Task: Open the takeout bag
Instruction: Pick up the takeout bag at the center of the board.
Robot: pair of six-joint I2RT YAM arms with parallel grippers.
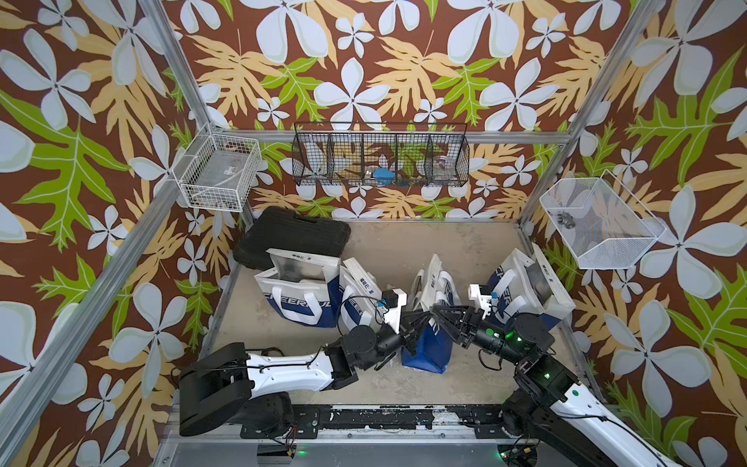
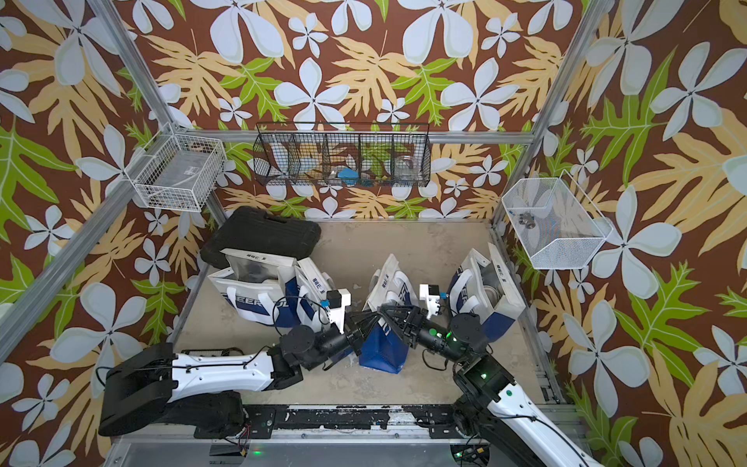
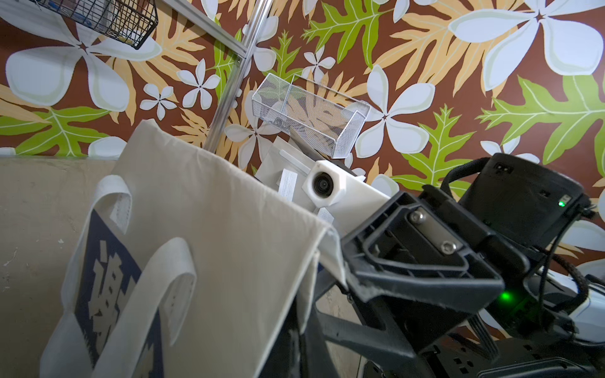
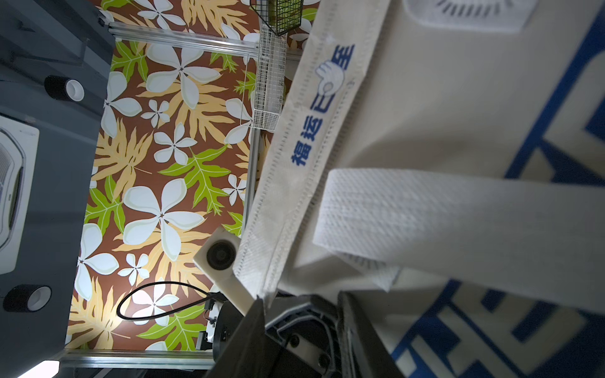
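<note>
Target takeout bag stands centre of the counter, between both arms. Left gripper: jaws closed on its top edge, presumably anchoring one side. Right gripper: jaws part-open around the flap (cannot tell if gripping), likely placed to peel it back.

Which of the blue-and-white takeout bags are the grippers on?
The middle blue-and-white fabric takeout bag: only it sits between the left gripper and right gripper.
</note>
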